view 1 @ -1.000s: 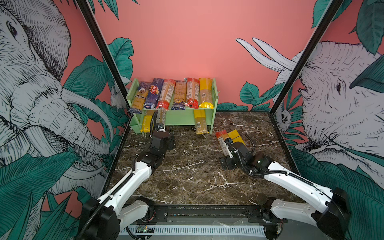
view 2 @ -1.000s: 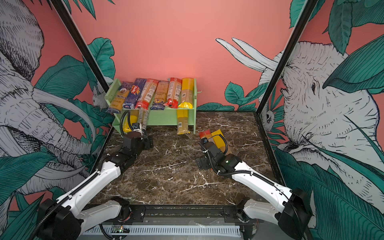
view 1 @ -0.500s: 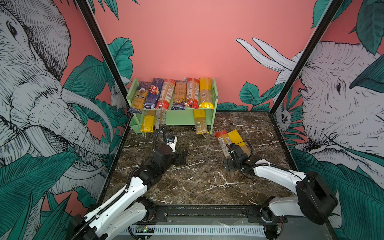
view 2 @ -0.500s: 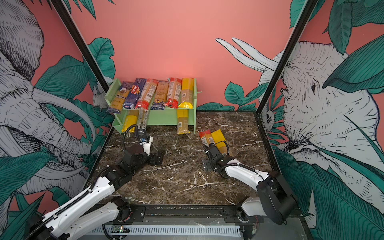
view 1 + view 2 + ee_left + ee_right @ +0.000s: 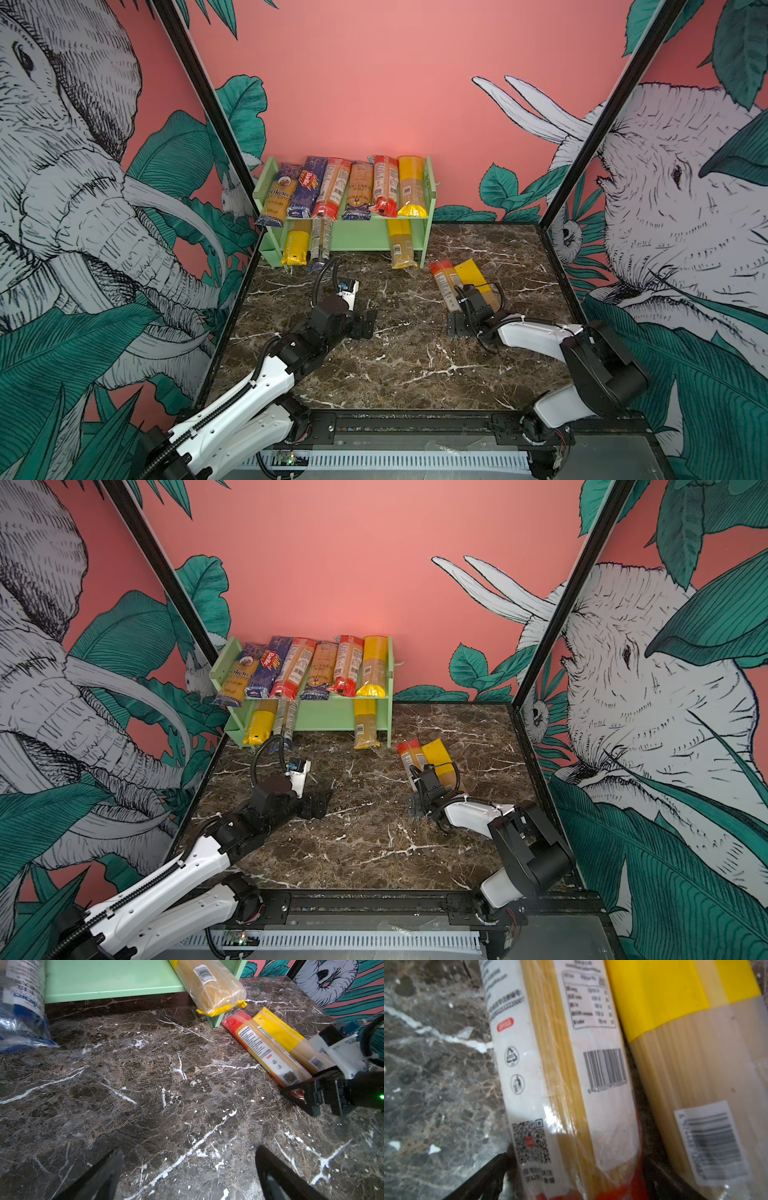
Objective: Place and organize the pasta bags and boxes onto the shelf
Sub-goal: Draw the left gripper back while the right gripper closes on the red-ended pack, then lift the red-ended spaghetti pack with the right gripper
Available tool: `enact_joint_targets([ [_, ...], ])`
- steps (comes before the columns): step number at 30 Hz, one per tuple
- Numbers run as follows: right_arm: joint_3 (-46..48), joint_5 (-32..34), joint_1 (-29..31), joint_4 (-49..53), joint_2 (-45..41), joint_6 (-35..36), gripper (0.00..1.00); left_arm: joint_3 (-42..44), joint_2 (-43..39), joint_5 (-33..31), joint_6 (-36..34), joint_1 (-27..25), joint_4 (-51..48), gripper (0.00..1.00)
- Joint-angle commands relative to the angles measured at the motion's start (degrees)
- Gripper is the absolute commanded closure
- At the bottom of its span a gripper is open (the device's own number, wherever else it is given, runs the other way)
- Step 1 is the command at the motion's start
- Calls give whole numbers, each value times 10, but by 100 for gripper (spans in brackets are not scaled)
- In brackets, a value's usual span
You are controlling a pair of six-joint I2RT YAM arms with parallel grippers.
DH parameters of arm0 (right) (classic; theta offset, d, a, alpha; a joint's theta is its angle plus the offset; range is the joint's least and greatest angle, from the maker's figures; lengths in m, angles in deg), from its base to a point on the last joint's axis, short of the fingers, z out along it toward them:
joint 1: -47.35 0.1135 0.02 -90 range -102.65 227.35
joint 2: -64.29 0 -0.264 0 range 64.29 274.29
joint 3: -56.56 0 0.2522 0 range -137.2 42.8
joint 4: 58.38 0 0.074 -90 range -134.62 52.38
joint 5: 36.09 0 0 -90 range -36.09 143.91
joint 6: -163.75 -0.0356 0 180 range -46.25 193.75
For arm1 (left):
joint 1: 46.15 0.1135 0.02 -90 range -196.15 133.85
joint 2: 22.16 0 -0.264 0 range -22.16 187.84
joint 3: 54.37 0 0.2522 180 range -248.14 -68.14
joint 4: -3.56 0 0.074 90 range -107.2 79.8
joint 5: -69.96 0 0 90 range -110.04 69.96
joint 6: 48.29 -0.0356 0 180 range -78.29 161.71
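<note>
Leftmost, at the back, the shelf [image 5: 361, 237] carries six pasta packs [image 5: 360, 189] on its upper tier and three more below. All lie front to back with their near ends poking past the front edge, and the middle of the lower tier is bare. Nearer the robot, the left gripper [image 5: 189, 1152] hovers over the marble tabletop [image 5: 407, 365] with its fingers spread wide and nothing between them.

Further right, the red-ended pack [image 5: 444, 282] lies flat on the marble, just beside a yellow-ended pack [image 5: 473, 276] and nearly parallel to it. The right gripper [image 5: 575, 1157] sits low and spread wide, straddling the near end of the red-ended pack. One finger is on the open marble side and the other is in the narrow gap next to the yellow-ended pack. It does not appear to be pinching yet.

The step in hand looks like picking up the red-ended pack. Sliding further along it before closing would probably help, since a grip at the very end lets a long pack droop. The inner finger should stay clear of the neighbouring film.

The pack's long axis runs away from the robot, with its far red end angled slightly left toward the shelf's right foot. That nearly matches the shelved packs, so little turning seems needed.
</note>
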Motion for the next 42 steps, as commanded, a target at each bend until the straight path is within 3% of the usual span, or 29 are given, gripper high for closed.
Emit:
enact_joint_targets([
  [1, 10, -20, -3, -37, 33, -15, 1, -18, -11, -9, -12, -2, -8, 1],
  [5, 43, -25, -2, -78, 17, -30, 1, -26, -4, -10, -13, -2, -11, 1],
  [12, 78, -127, 0, -101, -23, -60, 1, -37, 12, -8, -16, -2, -7, 1],
  [16, 89, -144, 6, -97, -47, -76, 1, -38, 18, -5, -14, -2, 0, 0],
  [23, 84, -113, 8, -56, -82, -60, 1, -36, 14, -10, -15, -2, -5, 1],
  [28, 89, -49, 18, -55, -76, -49, 1, -28, -5, -14, -15, -1, -10, 1],
  [42, 96, -8, 27, -173, 3, -39, 1, -17, -38, -25, -16, -20, -21, 1],
])
